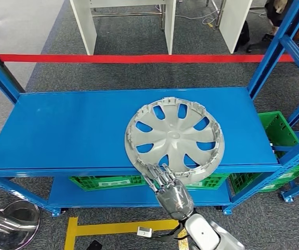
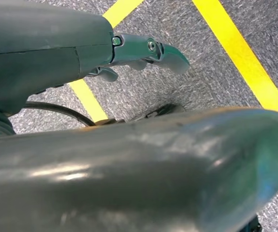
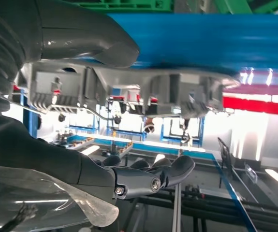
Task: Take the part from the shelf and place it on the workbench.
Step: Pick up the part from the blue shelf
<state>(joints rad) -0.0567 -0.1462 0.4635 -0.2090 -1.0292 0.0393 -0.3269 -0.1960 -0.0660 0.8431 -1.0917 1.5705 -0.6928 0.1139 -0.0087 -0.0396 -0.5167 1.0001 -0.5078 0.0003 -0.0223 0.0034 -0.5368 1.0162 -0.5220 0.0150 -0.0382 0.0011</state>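
I count one part, a single silver wheel cover (image 1: 174, 138), lying flat on the top deck of the blue shelf (image 1: 61, 130), toward the shelf's right end with its near rim overhanging the front edge. My right hand (image 1: 167, 185) reaches up to that overhanging rim; its fingers (image 1: 157, 172) lie over the rim's top in the head view, and from the right wrist camera the thumb (image 3: 93, 46) sits on one face of the cover's ribbed edge (image 3: 130, 89) while the dark fingers (image 3: 155, 176) stand apart from the other face, so the hand brackets the rim with a wide gap and I cannot tell that it grips yet. Below the shelf's top deck I count three green crates (image 1: 104, 181) in the head view. Behind the shelf one red line (image 1: 140, 58) crosses the carpet. The left wrist camera gives what the head view lacks: my left hand (image 2: 137, 50) hangs over grey carpet crossed by two yellow floor stripes (image 2: 239, 53), fingers loosely extended and holding nothing.
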